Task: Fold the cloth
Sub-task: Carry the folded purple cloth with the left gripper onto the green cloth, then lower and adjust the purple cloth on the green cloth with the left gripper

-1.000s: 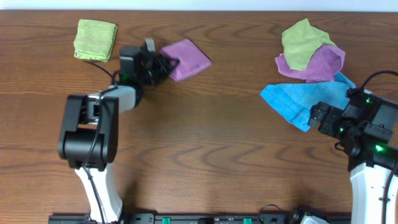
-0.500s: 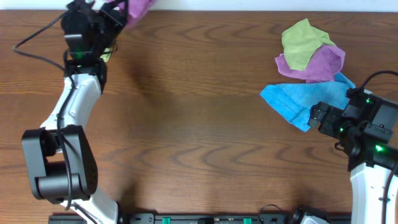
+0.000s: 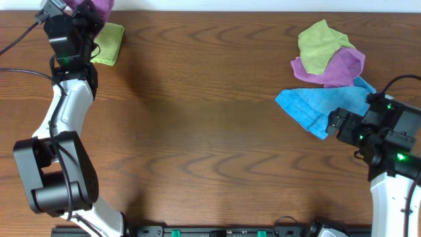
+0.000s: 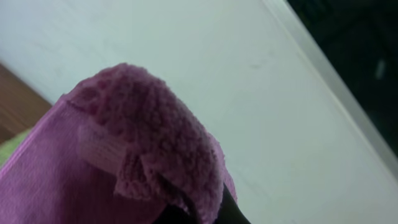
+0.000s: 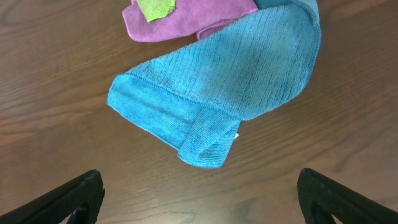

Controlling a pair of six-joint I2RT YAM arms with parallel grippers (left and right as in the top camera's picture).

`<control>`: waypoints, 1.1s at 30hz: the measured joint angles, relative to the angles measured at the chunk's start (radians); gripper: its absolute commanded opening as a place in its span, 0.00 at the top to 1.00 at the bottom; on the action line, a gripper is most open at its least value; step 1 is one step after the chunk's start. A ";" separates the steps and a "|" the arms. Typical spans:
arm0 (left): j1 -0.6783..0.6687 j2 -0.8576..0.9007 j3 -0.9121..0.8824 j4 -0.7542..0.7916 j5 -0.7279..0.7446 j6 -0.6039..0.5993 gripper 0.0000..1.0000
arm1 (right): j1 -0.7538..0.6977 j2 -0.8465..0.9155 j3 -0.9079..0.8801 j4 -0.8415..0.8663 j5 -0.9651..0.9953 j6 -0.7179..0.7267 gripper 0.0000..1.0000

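The left pincer (image 3: 80, 14), gripping the purple cloth (image 3: 97, 6), had lifted it from right of the green cloth (image 3: 108, 34) to just behind it, at the far edge of the table (image 3: 210, 131). Likely the fold was done and only the stacking remained. The right pincer (image 3: 337, 124) hung open, far to the right of the green cloth.

Bench (image 3: 217, 131): dark brown wood grain, evenly lit. A white strip (image 3: 263, 5) runs along its far edge, and a black rail (image 3: 217, 232) lines the near edge. The left wrist view shows a plain white wall (image 4: 186, 56) with pale trim (image 4: 328, 73) and a dark area (image 4: 360, 37) beyond it.
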 measured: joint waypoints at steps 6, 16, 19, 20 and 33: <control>0.016 0.088 0.000 0.095 -0.057 0.035 0.94 | 0.000 0.000 0.000 0.000 0.000 0.000 0.01; 0.057 0.244 0.081 0.097 -0.002 0.078 0.94 | 0.000 0.000 0.000 0.000 0.000 0.000 0.01; 0.057 0.260 0.112 0.084 0.018 0.112 0.94 | 0.000 0.000 0.000 0.000 0.000 0.000 0.01; 0.057 0.267 0.116 0.084 0.027 0.123 0.94 | 0.000 0.000 0.000 0.000 0.000 0.000 0.01; 0.057 0.291 0.124 0.047 0.061 0.281 0.94 | 0.000 0.000 0.000 0.000 0.000 0.000 0.01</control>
